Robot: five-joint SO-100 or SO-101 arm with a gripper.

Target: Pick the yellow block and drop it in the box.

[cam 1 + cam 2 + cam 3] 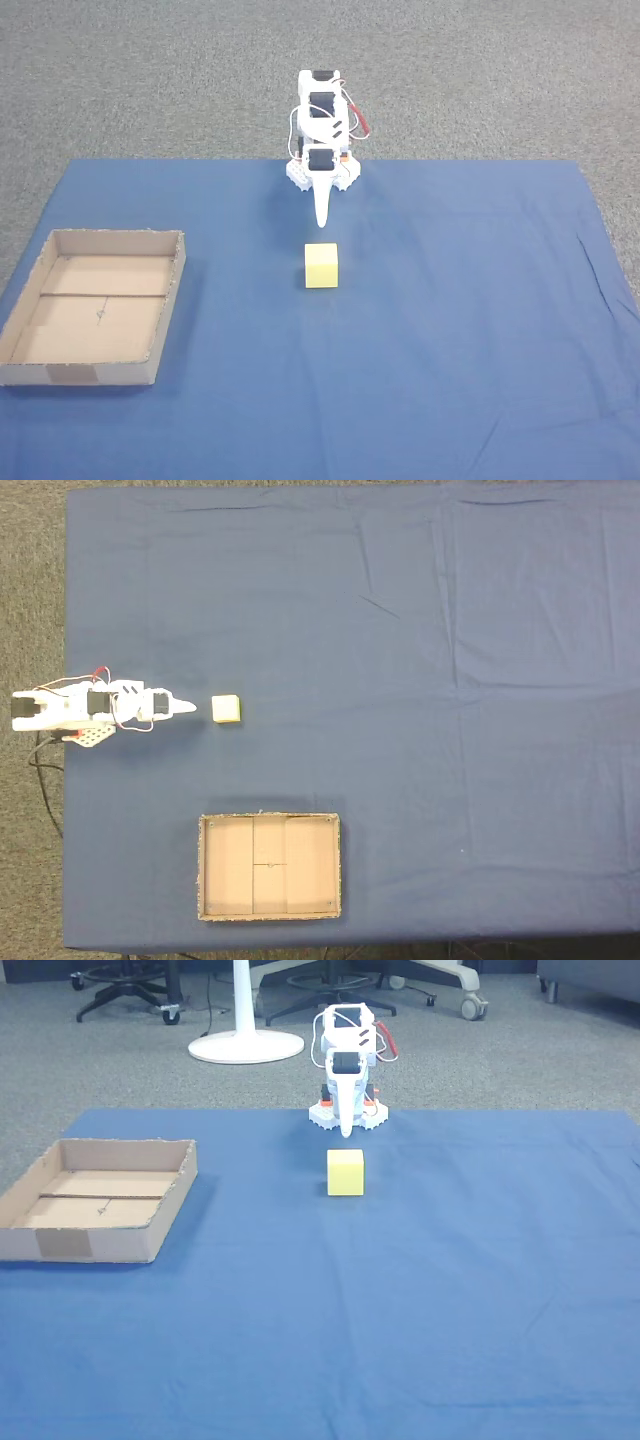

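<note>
Jaws looked closed on the folded white gripper (322,218), near the yellow block (322,266), likely a light, rigid cube best pinched across 2 opposite flat faces.

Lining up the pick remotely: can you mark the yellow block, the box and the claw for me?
yellow block (322,266): a fixed view, on its front face.
box (98,1243): other view, on the outside of its near wall.
claw (190,708): a fixed view from above, at the fingertips, just left of the block.
</note>
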